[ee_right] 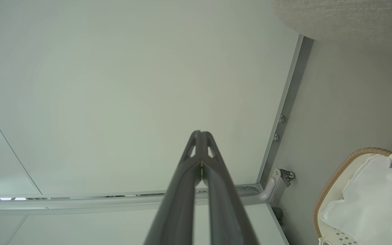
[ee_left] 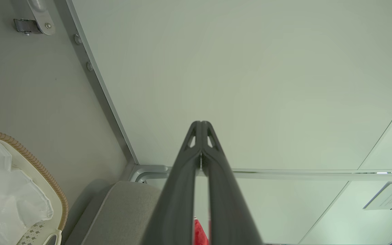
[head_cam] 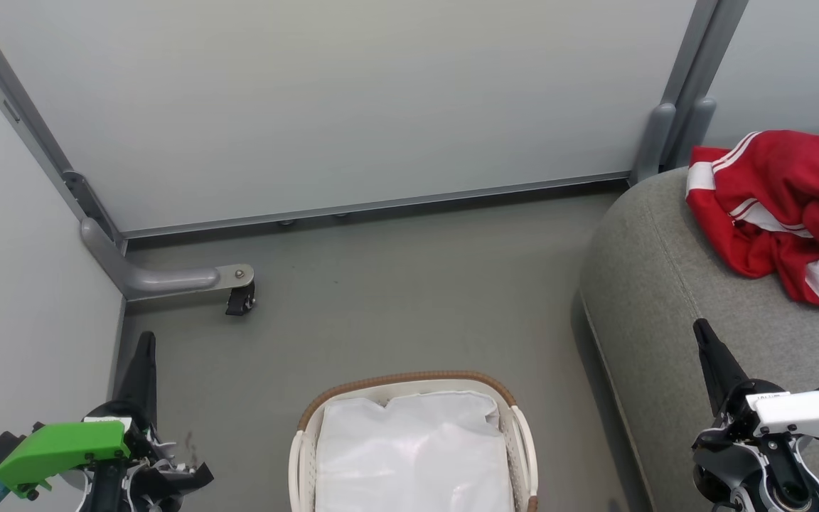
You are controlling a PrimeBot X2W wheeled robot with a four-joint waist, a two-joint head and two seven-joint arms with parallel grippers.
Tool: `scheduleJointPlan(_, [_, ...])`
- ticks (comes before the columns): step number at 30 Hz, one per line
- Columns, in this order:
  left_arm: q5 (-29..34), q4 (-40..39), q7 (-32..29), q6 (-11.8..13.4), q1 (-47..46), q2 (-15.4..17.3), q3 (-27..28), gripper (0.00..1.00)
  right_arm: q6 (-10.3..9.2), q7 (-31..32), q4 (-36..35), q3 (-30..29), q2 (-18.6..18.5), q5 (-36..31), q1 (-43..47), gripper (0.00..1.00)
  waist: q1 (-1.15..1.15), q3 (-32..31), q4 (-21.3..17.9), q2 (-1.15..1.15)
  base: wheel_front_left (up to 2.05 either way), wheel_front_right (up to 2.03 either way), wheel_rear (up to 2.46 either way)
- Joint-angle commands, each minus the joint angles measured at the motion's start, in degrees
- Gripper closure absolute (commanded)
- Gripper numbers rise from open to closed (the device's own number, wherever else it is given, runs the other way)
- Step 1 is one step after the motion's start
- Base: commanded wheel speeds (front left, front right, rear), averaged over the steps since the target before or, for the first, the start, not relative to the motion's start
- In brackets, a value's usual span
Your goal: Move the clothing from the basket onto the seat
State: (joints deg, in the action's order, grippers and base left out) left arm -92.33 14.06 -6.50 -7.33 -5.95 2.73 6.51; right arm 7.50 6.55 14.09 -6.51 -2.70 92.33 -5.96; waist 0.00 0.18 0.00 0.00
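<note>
The red clothing point(head_cam: 786, 213) lies heaped on the seat point(head_cam: 651, 284) by its far left corner, ahead-right of the nearer right hand point(head_cam: 701, 331), which, like the left hand point(head_cam: 145, 341), is pressed together and empty; the basket point(head_cam: 409, 377) holds its liner point(head_cam: 416, 455).

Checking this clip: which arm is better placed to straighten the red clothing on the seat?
Right, probably: the right gripper is at the seat, near the clothing; the left gripper is beyond the basket.
</note>
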Motion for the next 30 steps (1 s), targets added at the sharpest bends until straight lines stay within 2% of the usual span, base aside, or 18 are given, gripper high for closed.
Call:
scheduleJointPlan(1, [-0.2,-0.1,-0.3,-0.3,-0.6,0.4,0.2,1.0,-0.02,0.2,-0.2,-0.1,-0.3,0.2,-0.4,1.0,0.0,0.0,0.0,0.0,0.0,0.0,0.0])
scheduleJointPlan(30, [-0.1,-0.1,-0.3,-0.3,-0.6,0.3,0.2,1.0,-0.02,0.2,-0.2,-0.1,-0.3,0.2,-0.4,1.0,0.0,0.0,0.0,0.0,0.0,0.0,0.0])
